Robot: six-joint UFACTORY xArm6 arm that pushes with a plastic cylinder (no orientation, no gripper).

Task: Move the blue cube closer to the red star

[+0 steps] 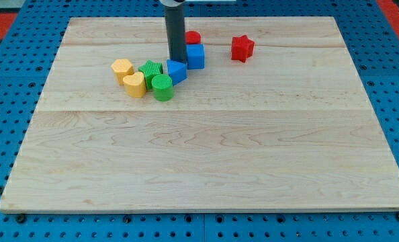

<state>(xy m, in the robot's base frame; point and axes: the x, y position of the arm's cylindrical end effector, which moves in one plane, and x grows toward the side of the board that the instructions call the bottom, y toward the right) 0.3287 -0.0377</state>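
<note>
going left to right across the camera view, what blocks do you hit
yellow hexagon → yellow heart → green star → green cylinder → blue triangle → red cylinder → blue cube → red star

Bright even overhead light, short soft shadows, sharp focus, no glare

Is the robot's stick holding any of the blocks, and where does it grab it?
Nothing is held. My tip cannot grab; it only pushes. It stands just left of the blue cube, which sits apart from the red star.
</note>
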